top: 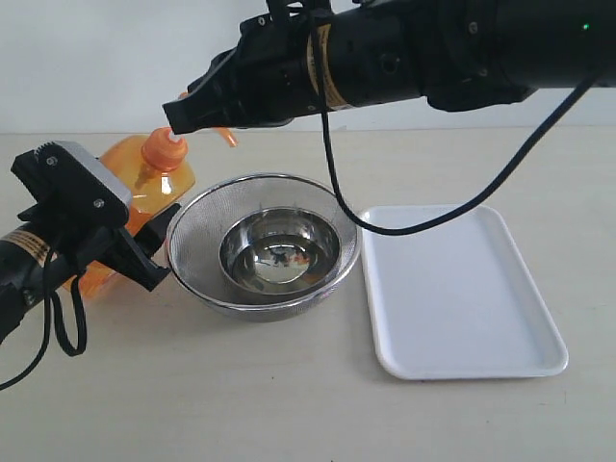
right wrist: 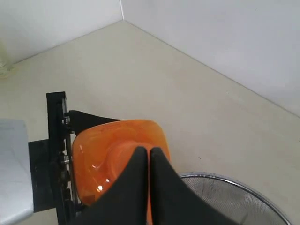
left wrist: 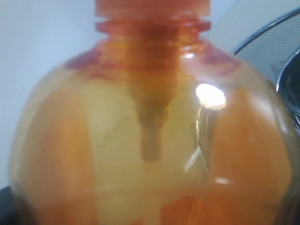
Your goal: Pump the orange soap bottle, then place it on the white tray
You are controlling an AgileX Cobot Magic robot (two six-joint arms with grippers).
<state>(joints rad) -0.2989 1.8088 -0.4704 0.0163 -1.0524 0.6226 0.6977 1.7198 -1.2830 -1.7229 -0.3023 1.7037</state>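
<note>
The orange soap bottle (top: 159,188) stands at the left of the table, next to the mesh bowl. My left gripper (top: 135,241) is closed around its body, and one black finger (right wrist: 89,117) shows curving round its side. In the left wrist view the bottle (left wrist: 150,140) fills the picture and hides the jaws. My right gripper (top: 178,120) reaches in from the upper right, shut, with its tips (right wrist: 149,152) together on top of the orange pump head (right wrist: 108,150). The white tray (top: 462,289) lies flat on the right, apart from both grippers.
A round steel mesh bowl (top: 192,231) with a smaller shiny steel bowl (top: 279,255) inside it sits between the bottle and the tray, close against the bottle. A black cable (top: 332,183) hangs from the right arm over the bowl and tray.
</note>
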